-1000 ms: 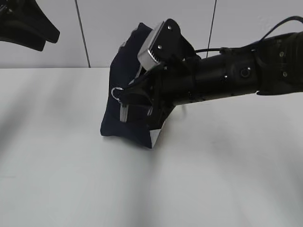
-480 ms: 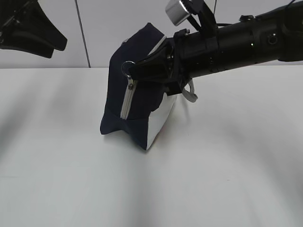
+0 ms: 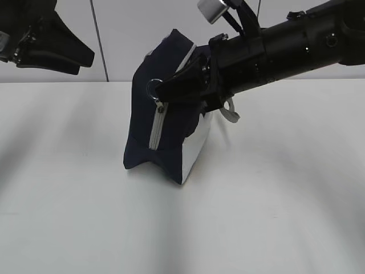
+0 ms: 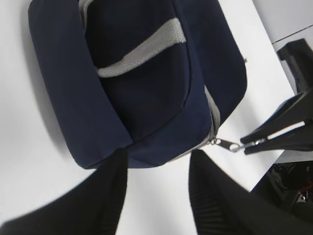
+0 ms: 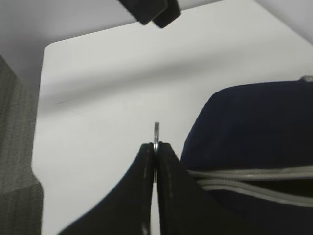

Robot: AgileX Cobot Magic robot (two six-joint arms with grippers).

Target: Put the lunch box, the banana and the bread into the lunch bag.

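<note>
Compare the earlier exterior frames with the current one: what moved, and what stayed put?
The right gripper, shut on the ring pull, rose slightly from about mid-height on the lunch bag, the zipper pull rising with it. The left gripper edged further into view. The bag stayed on the table, barely shifted.

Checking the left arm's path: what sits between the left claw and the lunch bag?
Nothing. In the left wrist view only bare white table separates the open left claw from the lunch bag; the right claw pinches the zipper ring off to the side.

Right claw (image 3: 162, 91) pinches lunch bag (image 3: 165, 125) zipper ring (image 3: 153, 87)
</note>
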